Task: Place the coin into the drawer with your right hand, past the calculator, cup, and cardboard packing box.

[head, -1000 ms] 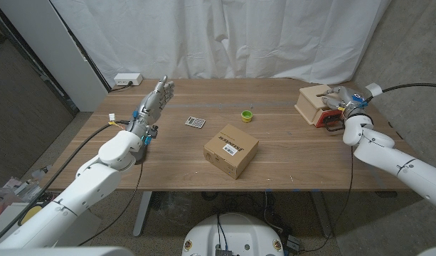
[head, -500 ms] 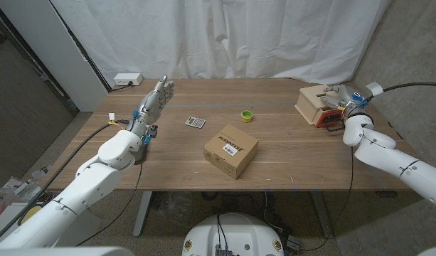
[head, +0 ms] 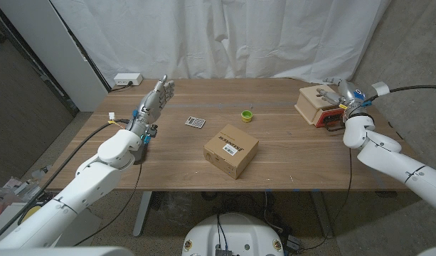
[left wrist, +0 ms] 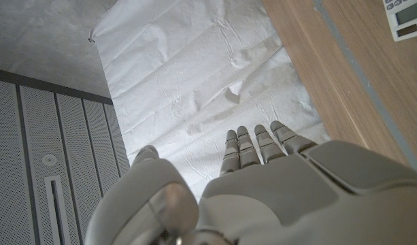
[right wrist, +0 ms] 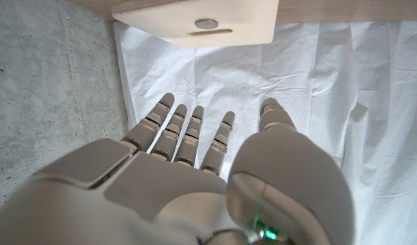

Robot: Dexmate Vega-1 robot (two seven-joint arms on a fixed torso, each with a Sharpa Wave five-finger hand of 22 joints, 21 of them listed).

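The right hand (head: 336,95) hovers at the far right end of the wooden surface (head: 289,153), over the small wooden drawer box (head: 316,104), its fingers (right wrist: 188,133) stretched out straight and apart with nothing visible between them. The left hand (head: 154,100) is raised above the far left side of the surface, fingers (left wrist: 252,144) extended together and holding nothing, the white curtain (head: 225,35) hanging behind it. The cardboard packing box (head: 231,150), with a printed label on its top, sits near the middle of the surface, closer to the front edge than the other things. The drawer box stands at the far right, red on the side facing the front; from the wrist camera its pale top panel (right wrist: 201,19) shows with a small round silver disc (right wrist: 207,24) lying on it, which may be the coin, though that cannot be told for certain. The calculator (head: 195,122) lies flat behind and to the left of the packing box. The small green cup (head: 247,114) stands behind the packing box, to the right of the calculator and well apart from the drawer box.
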